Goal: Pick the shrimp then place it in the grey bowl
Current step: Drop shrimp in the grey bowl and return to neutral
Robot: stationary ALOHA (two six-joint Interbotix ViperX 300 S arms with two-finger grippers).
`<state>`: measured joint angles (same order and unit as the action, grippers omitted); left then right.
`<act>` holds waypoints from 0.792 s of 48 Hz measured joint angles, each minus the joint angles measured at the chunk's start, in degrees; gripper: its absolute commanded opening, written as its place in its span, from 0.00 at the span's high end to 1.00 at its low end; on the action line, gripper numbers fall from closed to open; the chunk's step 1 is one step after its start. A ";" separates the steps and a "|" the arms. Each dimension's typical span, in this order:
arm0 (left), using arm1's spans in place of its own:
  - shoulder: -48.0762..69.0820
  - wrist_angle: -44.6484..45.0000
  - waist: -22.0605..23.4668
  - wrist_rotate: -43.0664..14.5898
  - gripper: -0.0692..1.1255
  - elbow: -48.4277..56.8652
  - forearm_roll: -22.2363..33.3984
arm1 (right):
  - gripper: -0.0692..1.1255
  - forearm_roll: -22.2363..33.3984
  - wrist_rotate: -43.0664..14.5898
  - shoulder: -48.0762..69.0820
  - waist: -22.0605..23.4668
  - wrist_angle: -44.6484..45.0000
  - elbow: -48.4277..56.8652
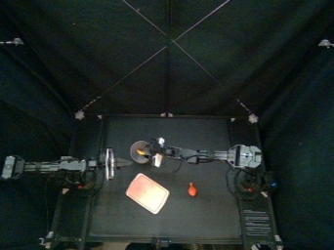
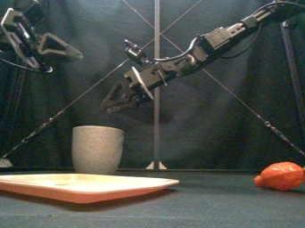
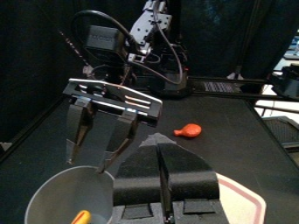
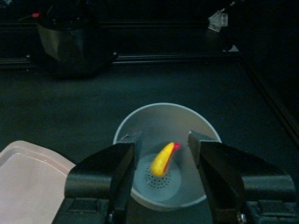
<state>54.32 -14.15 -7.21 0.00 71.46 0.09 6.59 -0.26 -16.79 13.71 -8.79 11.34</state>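
The grey speckled cup [image 2: 98, 149] stands upright at the back left of the table, just behind the pink tray [image 2: 84, 185]. An orange-yellow shrimp [image 4: 163, 158] lies inside the cup [image 4: 170, 131], also showing in the left wrist view as the shrimp [image 3: 79, 216]. My right gripper [image 2: 117, 101] hangs directly above the cup's mouth, open and holding nothing; from the top it is the right gripper [image 1: 148, 149]. My left gripper [image 3: 163, 179] rests at the left, raised, jaws together with nothing in them.
A red toy [image 2: 283, 175] lies on the table to the right of the tray, seen from above as the red toy [image 1: 192, 189]. The pink tray [image 1: 147, 193] sits near the table's front middle.
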 measured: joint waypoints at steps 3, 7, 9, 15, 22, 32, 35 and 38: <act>0.00 -0.09 0.09 0.00 0.90 0.00 0.00 | 0.24 0.00 0.18 0.09 0.00 -0.53 0.26; 0.00 -0.09 0.09 0.00 0.90 0.00 0.00 | 0.24 -0.09 -0.09 0.53 0.00 -1.93 1.93; 0.00 0.00 0.09 0.00 0.90 0.00 0.09 | 0.24 -0.26 0.09 1.14 0.00 -3.16 3.34; 0.00 -0.09 0.09 0.09 0.90 0.00 0.09 | 0.24 -1.67 -0.09 4.39 0.00 -8.26 8.35; 0.00 -0.09 0.09 0.00 0.90 0.18 0.09 | 0.24 -4.31 -0.09 9.67 -0.79 -15.47 15.82; 0.00 -0.09 0.09 0.09 0.90 0.26 0.09 | 0.24 -8.61 -0.09 16.44 -3.34 -24.17 26.63; 0.00 -0.09 0.09 0.00 0.90 0.26 0.09 | 0.24 -9.32 0.35 18.28 -4.22 -26.19 29.09; 0.00 -0.09 0.09 0.00 0.90 0.26 0.09 | 0.24 -10.11 -0.26 19.86 -5.19 -27.86 31.46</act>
<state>54.32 -14.24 -7.12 0.00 71.72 0.18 -3.52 -0.53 3.08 8.53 -36.65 42.80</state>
